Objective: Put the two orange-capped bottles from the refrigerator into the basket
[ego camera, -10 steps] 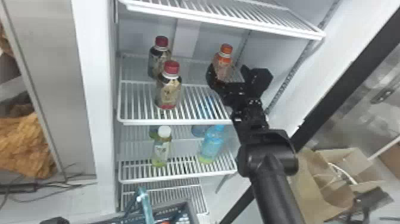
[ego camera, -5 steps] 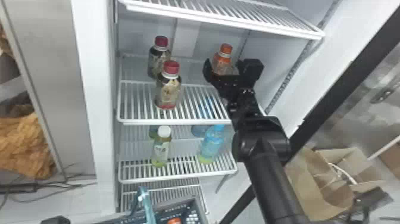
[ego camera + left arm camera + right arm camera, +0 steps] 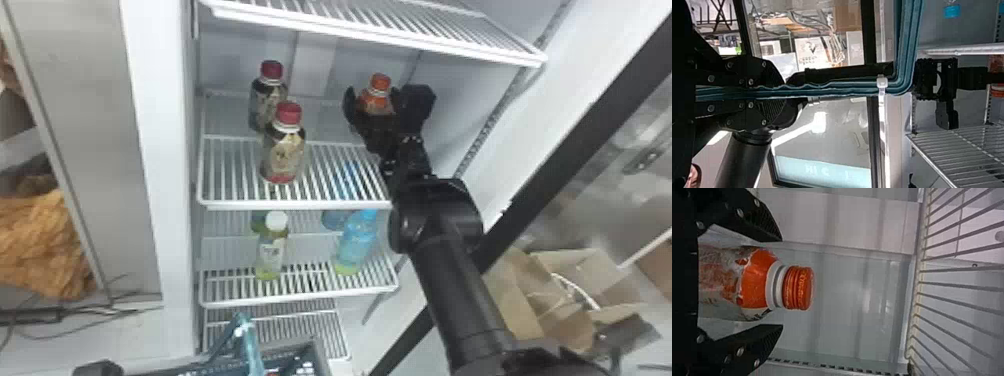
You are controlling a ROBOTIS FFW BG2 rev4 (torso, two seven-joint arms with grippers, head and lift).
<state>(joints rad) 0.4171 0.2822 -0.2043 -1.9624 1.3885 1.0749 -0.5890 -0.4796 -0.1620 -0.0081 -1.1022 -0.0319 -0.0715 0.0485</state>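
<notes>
In the head view, my right gripper (image 3: 375, 102) stands around the orange-capped bottle (image 3: 377, 105), upright on the refrigerator's upper shelf. The right wrist view has the orange-capped bottle (image 3: 754, 280) between the two parted fingers of my right gripper (image 3: 779, 283), with gaps along both sides. At the head view's bottom left edge is part of my left gripper (image 3: 97, 369), beside the basket (image 3: 320, 350). An orange spot (image 3: 272, 373) shows inside the basket. In the left wrist view, my left gripper (image 3: 777, 91) is shut on the teal basket handle (image 3: 840, 89).
Two red-capped bottles (image 3: 282, 150) stand left of the orange-capped one on the same shelf (image 3: 230, 204). Below are a white-capped bottle (image 3: 272, 250) and a blue bottle (image 3: 356, 242). Another shelf (image 3: 380, 37) lies above, and cardboard boxes (image 3: 575, 275) are at the right.
My right gripper has moved deeper into the refrigerator and higher in the head view, and its fingers now reach further along the orange-capped bottle's sides. The bottles on the shelves have kept their places.
</notes>
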